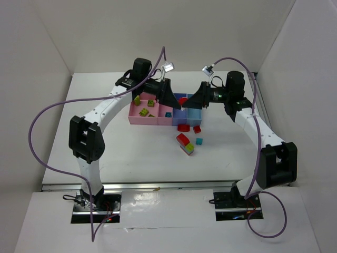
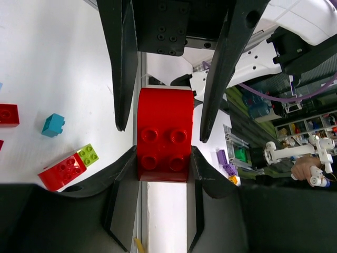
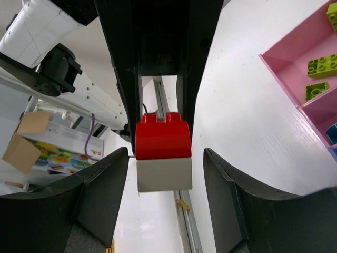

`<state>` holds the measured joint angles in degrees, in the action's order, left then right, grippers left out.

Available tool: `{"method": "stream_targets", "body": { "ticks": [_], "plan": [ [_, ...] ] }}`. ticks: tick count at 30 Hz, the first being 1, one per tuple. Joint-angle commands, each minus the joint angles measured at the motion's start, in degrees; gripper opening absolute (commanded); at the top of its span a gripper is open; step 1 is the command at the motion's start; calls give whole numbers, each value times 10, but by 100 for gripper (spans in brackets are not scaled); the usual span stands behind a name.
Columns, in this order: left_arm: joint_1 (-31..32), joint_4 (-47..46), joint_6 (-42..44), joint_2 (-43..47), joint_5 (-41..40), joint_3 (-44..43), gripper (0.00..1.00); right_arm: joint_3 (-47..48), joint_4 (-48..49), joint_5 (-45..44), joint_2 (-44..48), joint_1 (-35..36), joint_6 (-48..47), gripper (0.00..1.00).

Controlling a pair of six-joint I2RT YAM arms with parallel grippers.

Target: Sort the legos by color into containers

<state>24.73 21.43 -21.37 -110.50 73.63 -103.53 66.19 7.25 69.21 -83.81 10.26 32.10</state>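
My left gripper is shut on a red brick and holds it above the periwinkle bin. In the left wrist view the gripper pinches the brick by its sides. My right gripper faces it, open. Its fingers straddle the same brick without touching it, and a pale block face shows under the red. Lime bricks lie in the wide pink bin. A cyan brick lies in the narrow pink bin. The light blue bin is at the right end.
Loose on the table in front of the bins are two red bricks, a cyan brick and a joined red and lime piece. The cyan brick and red-lime piece show in the left wrist view. The pink bin shows in the right wrist view.
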Motion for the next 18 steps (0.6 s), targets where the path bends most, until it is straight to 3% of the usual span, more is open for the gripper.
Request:
{"method": "stream_targets", "body": {
  "ticks": [1, 5, 9, 18],
  "plan": [
    [-8, -32, -10, 7, 12, -12, 0, -8, 20, -1, 12, -4, -4, 66],
    [-14, -45, -16, 12, 17, -7, 0, -19, 20, -1, 12, -10, -4, 71],
    [-14, -50, -21, 12, 17, -7, 0, -19, 52, 4, 12, -16, 20, 62],
    [-14, -50, -21, 12, 17, 3, 0, -25, 123, 18, 1, -16, 67, 62]
  ]
}}
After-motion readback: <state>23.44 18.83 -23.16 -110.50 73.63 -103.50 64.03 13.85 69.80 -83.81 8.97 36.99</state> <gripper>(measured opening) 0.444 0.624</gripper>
